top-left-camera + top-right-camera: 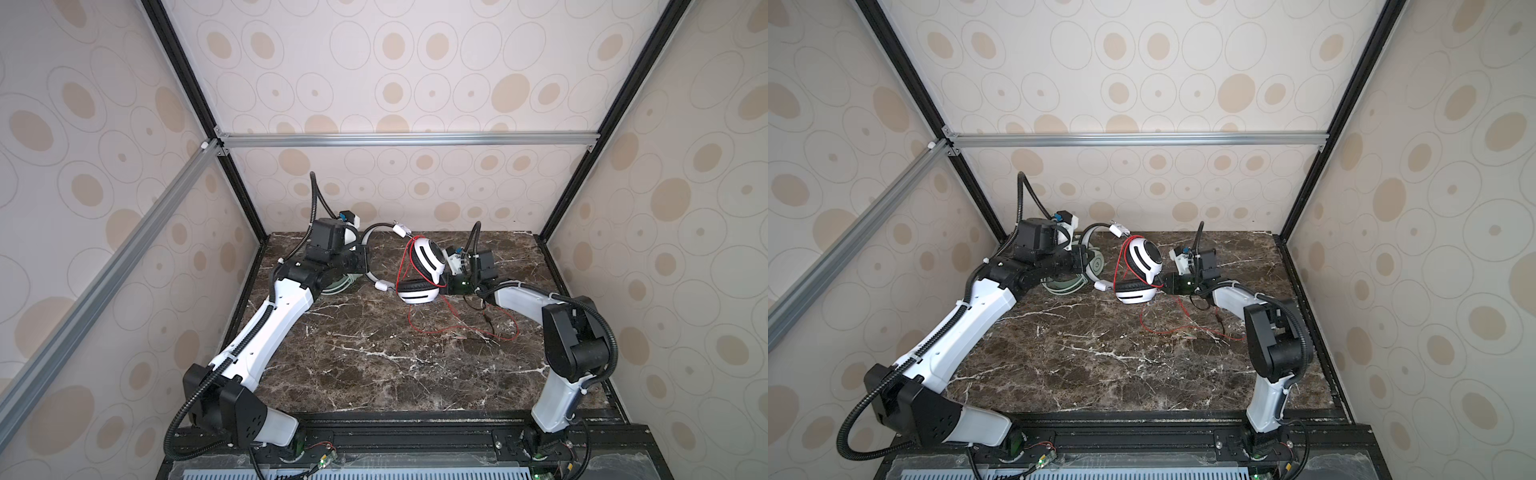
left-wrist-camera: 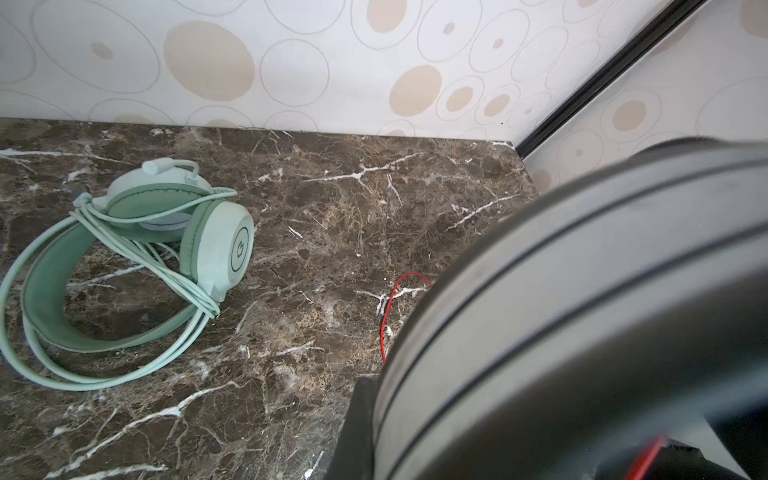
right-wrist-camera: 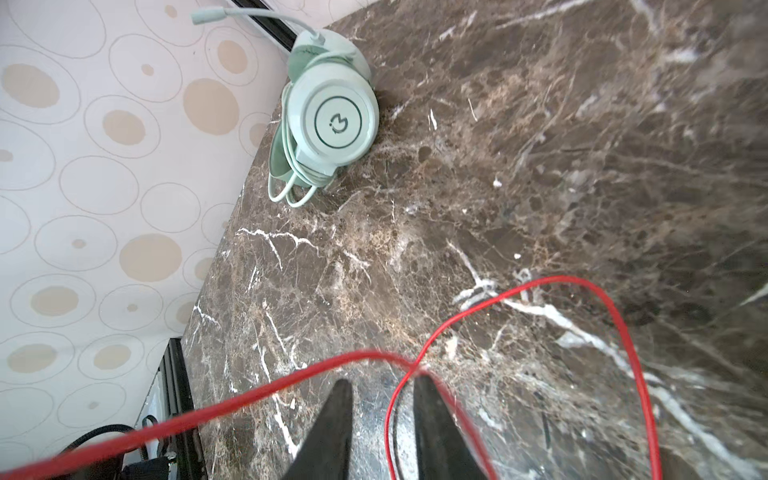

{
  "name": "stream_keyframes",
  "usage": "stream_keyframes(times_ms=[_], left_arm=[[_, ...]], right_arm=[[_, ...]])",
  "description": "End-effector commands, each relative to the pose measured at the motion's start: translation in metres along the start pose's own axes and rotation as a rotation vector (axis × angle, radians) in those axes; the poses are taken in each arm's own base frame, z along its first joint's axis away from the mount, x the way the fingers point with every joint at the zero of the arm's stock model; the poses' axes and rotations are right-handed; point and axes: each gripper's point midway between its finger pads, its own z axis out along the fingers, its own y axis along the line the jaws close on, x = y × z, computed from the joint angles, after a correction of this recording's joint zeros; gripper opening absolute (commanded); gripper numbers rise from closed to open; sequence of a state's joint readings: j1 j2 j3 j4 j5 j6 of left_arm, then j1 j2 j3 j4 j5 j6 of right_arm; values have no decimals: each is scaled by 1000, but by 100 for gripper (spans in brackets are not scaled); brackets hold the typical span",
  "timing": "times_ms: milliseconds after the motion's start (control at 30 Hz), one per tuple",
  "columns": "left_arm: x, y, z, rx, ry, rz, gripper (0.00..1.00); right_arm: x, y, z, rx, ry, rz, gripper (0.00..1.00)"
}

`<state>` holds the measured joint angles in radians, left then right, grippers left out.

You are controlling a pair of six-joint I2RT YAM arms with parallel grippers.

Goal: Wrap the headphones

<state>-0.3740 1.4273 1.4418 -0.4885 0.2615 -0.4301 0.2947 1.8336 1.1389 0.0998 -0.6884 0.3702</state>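
The white-and-black headphones (image 1: 426, 257) hang tilted over the middle back of the table, one ear cup above the other (image 1: 1136, 293). My left gripper (image 1: 362, 259) is shut on their headband (image 2: 582, 291), which fills much of the left wrist view. Their thin red cable (image 1: 457, 328) loops round the ear cups and trails onto the marble. My right gripper (image 3: 382, 384) stands open just right of the lower ear cup. The red cable (image 3: 540, 282) runs between its fingers and over one tip. The mint-green headphones (image 2: 137, 249) lie at the back left, their pale cable wound round them.
The dark marble table (image 1: 374, 365) is boxed in by patterned walls and black frame posts (image 1: 249, 208). The cable's dark plug end (image 1: 487, 321) lies on the marble near my right arm. My left arm hangs over the mint-green headphones (image 1: 338, 284).
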Motion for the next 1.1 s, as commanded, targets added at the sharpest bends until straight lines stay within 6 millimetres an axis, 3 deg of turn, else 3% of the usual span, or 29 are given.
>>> stream_keyframes(times_ms=[0, 267, 467, 733, 900, 1067], left_arm=[[-30, -19, -22, 93, -109, -27, 0], [-34, -13, -25, 79, -122, -35, 0], [-36, -9, -26, 61, -129, -33, 0], [-36, -7, -25, 59, -128, -39, 0], [-37, -6, -26, 55, -133, -39, 0], [-37, -5, -26, 53, -131, -41, 0]], right_arm=[[-6, 19, 8, -73, -37, -40, 30], [12, 19, 11, -34, -11, -112, 34], [23, 2, -20, 154, -39, -187, 42], [55, -15, -65, 352, 7, -219, 40], [83, -19, -75, 404, 65, -251, 41], [97, -21, -69, 472, 122, -346, 46]])
